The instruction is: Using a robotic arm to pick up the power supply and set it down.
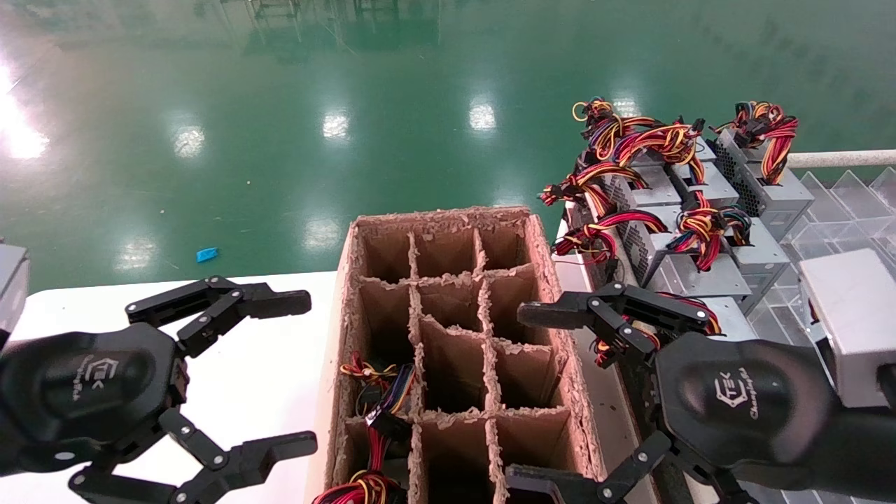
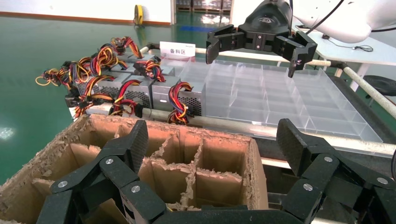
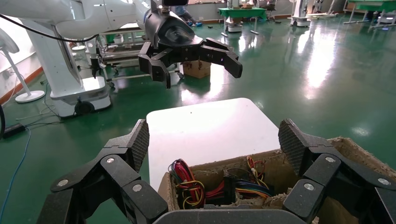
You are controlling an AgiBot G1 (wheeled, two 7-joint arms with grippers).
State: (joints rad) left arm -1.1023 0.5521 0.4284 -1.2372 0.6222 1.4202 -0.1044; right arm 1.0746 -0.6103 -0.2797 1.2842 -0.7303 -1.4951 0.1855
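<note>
Nearest, at left over the white table [image 1: 273, 392]: left gripper [image 1: 294, 371], fingers spread wide, nothing held. At right, level with it: right gripper [image 1: 532, 399], fingers likewise wide apart and empty, hovering at the right edge of the cardboard box [image 1: 574, 392].

Between the two: that box, split by ragged dividers into cells; red, yellow and black wire bundles [image 1: 374, 420] poking from the near-left cells, so apparently a few units already stowed; the remaining cells visible look bare.

Farther right, on the clear partitioned tray [image 2: 289, 102]: a cluster of power supplies [image 1: 672, 231], none yet grasped. Judged an early stage of this cycle: reach, grasp, lift and set-down all left.

Grey sheet-metal boxes, perforated vent grilles on the sides, each trailing a looped tangle of red, yellow and black wires.
</note>
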